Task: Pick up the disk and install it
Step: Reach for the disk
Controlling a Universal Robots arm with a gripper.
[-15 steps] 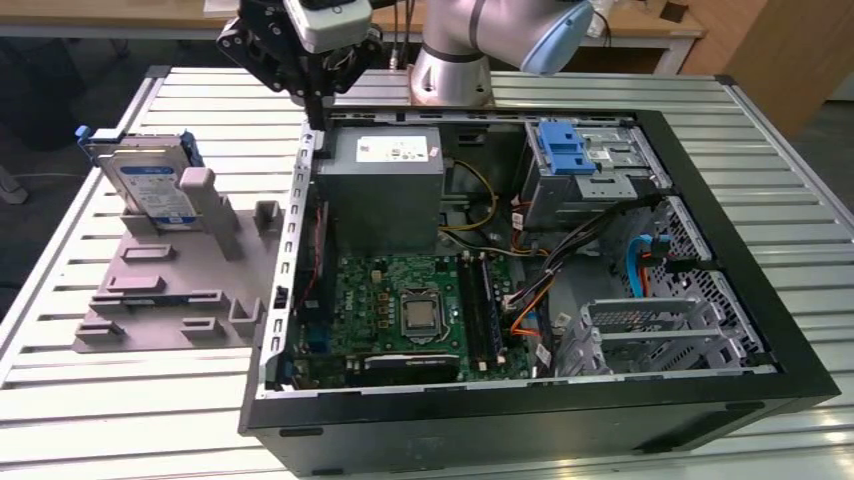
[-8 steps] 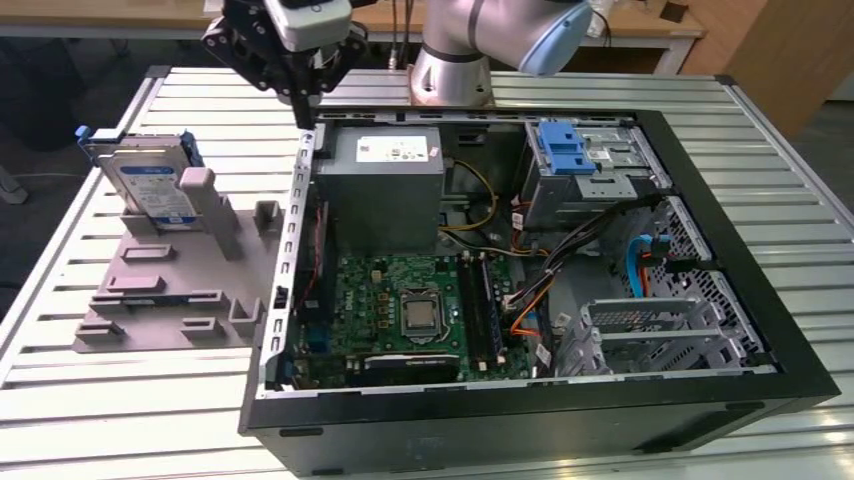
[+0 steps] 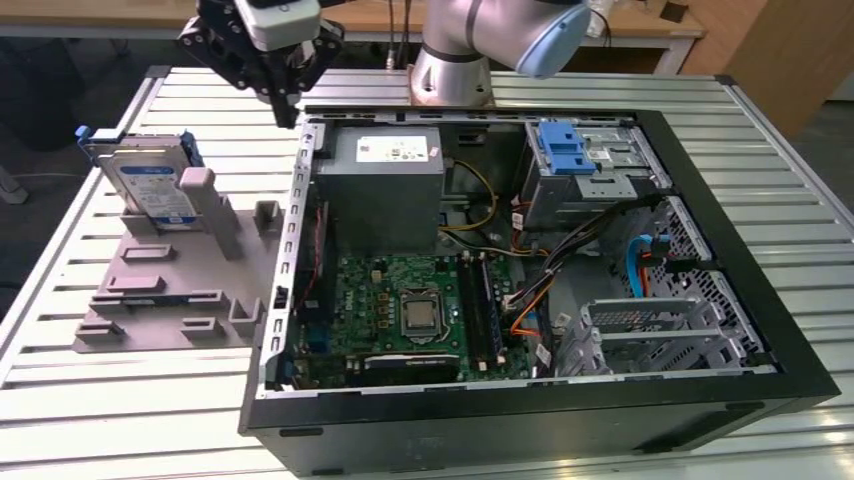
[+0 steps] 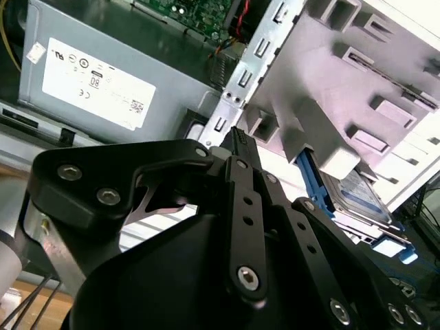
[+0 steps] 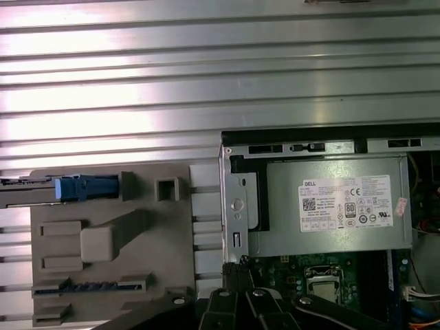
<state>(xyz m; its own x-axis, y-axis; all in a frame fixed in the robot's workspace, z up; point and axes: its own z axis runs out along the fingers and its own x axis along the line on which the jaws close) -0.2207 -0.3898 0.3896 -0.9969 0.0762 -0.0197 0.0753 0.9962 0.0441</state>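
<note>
Across the exterior view runs the slatted metal table (image 3: pixel 787 150), and on it, taking up the centre and right of the frame, lies the open computer case (image 3: pixel 534 415) with its boards and cables exposed. Just beside the case's wall, at the left of the frame, sits a grey holder plate (image 3: pixel 160 290). Inside the case, near its upper left corner, is the grey power supply (image 3: pixel 380 190). At the top of the frame, left of centre, the end effector (image 3: pixel 284 112) hangs point-down over that corner of the case. Its fingers are drawn together to a tip with nothing between them, and both wrist views agree. The disk (image 3: pixel 147 185) stands on edge in the holder at the upper left of the frame, blue rails showing, well apart from the end effector. To my eye the pick-up is not yet begun. Taking the disk would call for the fingers to part and line up over its top edge.
</note>
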